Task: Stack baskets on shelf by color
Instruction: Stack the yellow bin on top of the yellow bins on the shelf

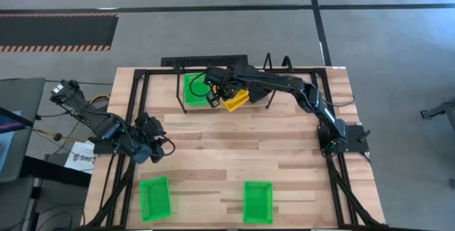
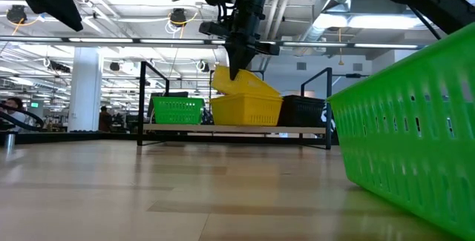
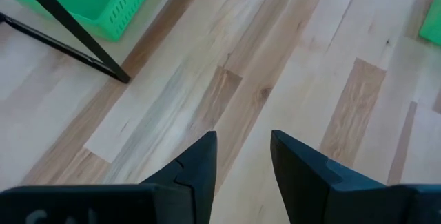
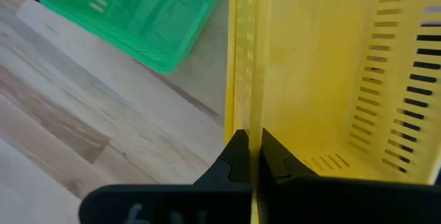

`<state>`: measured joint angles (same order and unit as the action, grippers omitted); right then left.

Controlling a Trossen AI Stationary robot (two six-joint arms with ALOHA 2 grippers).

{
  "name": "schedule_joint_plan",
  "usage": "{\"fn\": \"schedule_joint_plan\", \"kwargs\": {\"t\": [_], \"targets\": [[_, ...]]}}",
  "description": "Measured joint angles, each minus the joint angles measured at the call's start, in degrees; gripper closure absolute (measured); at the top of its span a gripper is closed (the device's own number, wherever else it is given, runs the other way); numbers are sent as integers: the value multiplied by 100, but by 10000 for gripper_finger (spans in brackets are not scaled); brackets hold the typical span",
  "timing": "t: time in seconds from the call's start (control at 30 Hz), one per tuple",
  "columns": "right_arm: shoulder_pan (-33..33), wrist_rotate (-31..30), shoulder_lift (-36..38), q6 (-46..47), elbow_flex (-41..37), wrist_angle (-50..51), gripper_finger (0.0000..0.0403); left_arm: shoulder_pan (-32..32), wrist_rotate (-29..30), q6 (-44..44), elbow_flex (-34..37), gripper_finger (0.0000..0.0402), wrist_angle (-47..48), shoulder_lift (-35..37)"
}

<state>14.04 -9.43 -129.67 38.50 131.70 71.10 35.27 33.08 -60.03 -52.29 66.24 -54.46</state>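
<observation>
The shelf (image 2: 223, 128) stands at the table's far edge. On it sit a green basket (image 2: 177, 110), a yellow basket (image 2: 249, 112) and a black basket (image 2: 304, 111). A second yellow basket (image 2: 239, 82) hangs tilted over the first, with my right gripper (image 4: 251, 151) shut on it; the high view shows this basket (image 1: 237, 101) beside the green one (image 1: 193, 89). My left gripper (image 1: 158, 146) stands open over bare table at the left, and its fingers (image 3: 200, 162) have nothing between them. My right gripper pinches the tilted yellow basket's side wall at its rim (image 4: 247, 124), one finger inside the basket and one outside. The fingers come from above, pointing steeply down. The basket hangs tilted, its held end high and its lower end (image 2: 273, 93) at the rim of the yellow basket beneath.
Two more green baskets (image 1: 154, 197) (image 1: 258, 201) lie near the table's front edge; one of them (image 2: 415, 137) fills the low view's right side. The table's black frame (image 3: 76, 34) runs along its left edge. Bare wood lies between the shelf and the near baskets.
</observation>
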Motion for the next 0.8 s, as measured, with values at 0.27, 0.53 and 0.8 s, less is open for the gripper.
{"fn": "schedule_joint_plan", "kwargs": {"t": [0.27,0.53,0.8], "targets": [[-1,59,2,-213,0,54,400,0,81,-124,0,276,-4,0],[-12,206,4,-255,0,52,399,0,204,-103,0,276,-13,0],[-12,199,7,-160,281,75,400,0,227,-65,0,276,-13,2]]}}
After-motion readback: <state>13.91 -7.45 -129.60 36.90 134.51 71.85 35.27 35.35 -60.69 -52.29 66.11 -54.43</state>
